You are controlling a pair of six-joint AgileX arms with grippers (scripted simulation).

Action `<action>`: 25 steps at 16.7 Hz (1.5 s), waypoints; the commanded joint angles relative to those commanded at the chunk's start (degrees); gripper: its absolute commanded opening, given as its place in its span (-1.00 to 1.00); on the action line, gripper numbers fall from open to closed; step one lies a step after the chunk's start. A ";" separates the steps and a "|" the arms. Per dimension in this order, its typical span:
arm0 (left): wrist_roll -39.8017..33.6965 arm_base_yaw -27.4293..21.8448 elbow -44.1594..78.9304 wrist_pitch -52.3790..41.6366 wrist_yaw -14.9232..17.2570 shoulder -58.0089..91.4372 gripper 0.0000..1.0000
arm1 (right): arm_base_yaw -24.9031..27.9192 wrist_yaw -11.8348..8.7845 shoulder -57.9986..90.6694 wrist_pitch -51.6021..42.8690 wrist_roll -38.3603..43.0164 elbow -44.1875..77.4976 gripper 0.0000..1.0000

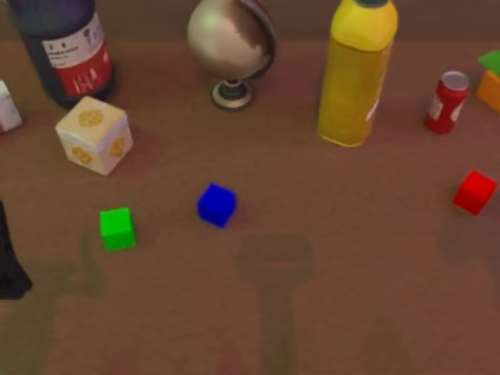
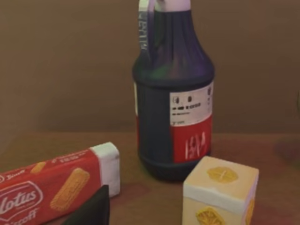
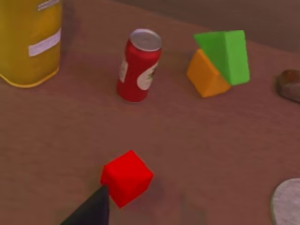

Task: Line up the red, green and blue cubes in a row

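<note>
The green cube [image 1: 117, 228] lies at front left and the blue cube [image 1: 216, 205] a little right of it, near the middle. Far apart from them, the red cube [image 1: 475, 192] rests by the right edge. My right gripper [image 3: 145, 219] hovers just short of the red cube [image 3: 126, 178]; only one dark fingertip [image 3: 96, 211] shows, beside the cube's corner, with nothing held. My left gripper [image 1: 11, 272] stays at the left edge, left of the green cube, and one of its fingertips [image 2: 93, 212] shows in the left wrist view.
Along the back stand a dark bottle [image 1: 66, 47], a globe [image 1: 230, 43], a yellow bottle [image 1: 358, 70] and a red can [image 1: 447, 101]. A cream cube [image 1: 94, 134] sits behind the green cube. A biscuit pack [image 2: 56, 183] and an orange-green block [image 3: 218, 63] lie at the edges.
</note>
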 joint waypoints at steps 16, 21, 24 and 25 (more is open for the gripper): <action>0.00 0.00 0.00 0.00 0.00 0.00 1.00 | 2.20 0.19 82.44 -40.58 -28.64 62.04 1.00; 0.00 0.00 0.00 0.00 0.00 0.00 1.00 | 2.31 0.15 85.99 -42.37 -30.10 65.56 1.00; 0.00 0.00 0.00 0.00 0.00 0.00 1.00 | 1.98 0.16 85.86 -42.24 -30.03 65.40 1.00; 0.00 0.00 0.00 0.00 0.00 0.00 1.00 | 2.03 0.16 85.95 -42.07 -30.07 65.25 1.00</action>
